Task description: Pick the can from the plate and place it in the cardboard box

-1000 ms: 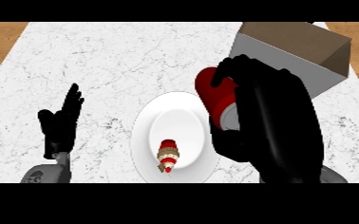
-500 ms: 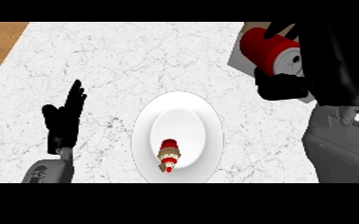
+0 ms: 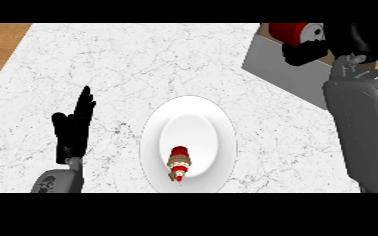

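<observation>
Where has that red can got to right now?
In the head view the red can is at the top right, held in the right hand above the cardboard box, well away from the white plate.

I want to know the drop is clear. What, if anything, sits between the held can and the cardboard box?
Nothing visible. The right robot hand holds the can directly over the cardboard box at the counter's far right.

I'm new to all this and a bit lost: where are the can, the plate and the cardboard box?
can (image 3: pixel 289 32): head view, its red side.
plate (image 3: pixel 214 117): head view, bare white rim.
cardboard box (image 3: pixel 284 72): head view, its grey outer wall.
</observation>
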Robot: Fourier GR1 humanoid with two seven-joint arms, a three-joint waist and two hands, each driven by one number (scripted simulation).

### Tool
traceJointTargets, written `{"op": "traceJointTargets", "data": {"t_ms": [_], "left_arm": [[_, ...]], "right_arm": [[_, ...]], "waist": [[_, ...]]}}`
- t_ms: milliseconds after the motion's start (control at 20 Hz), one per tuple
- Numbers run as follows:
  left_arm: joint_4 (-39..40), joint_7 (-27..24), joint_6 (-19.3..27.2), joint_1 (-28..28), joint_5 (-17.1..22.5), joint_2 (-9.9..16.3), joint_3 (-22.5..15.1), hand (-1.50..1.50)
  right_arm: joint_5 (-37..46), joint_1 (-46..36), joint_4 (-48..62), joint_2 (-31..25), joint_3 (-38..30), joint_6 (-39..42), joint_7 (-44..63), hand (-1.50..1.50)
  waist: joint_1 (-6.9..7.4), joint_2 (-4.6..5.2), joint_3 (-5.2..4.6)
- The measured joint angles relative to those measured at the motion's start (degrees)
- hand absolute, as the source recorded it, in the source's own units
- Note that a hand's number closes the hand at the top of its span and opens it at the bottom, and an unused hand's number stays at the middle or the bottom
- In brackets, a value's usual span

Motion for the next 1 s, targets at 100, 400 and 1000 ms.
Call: {"op": "traceJointTargets", "data": {"t_ms": [100, 400, 1000], "left_arm": [[-0.8, -0.2, -0.6, 0.6, 0.2, 0.2, 0.1, 0.0], [0.7, -0.7, -0.1, -0.7, -0.3, -0.7, 0.2, 0.0], [-2.9, 1.7, -1.0, 0.8, -0.2, 0.1, 0.3, 0.0]], "right_arm": [[0.9, -0.6, 5.6, -0.4, -0.6, -3.2, -3.3, 1.5], [1.0, -3.3, 22.4, -1.6, -4.9, -10.5, -9.9, -1.5], [-15.0, -7.2, 37.9, -0.6, -17.9, -16.2, -30.3, -1.5]], "waist": [[0.14, 0.03, 0.02], [0.38, 0.14, -0.01], [0.41, -0.09, -0.02]]}}
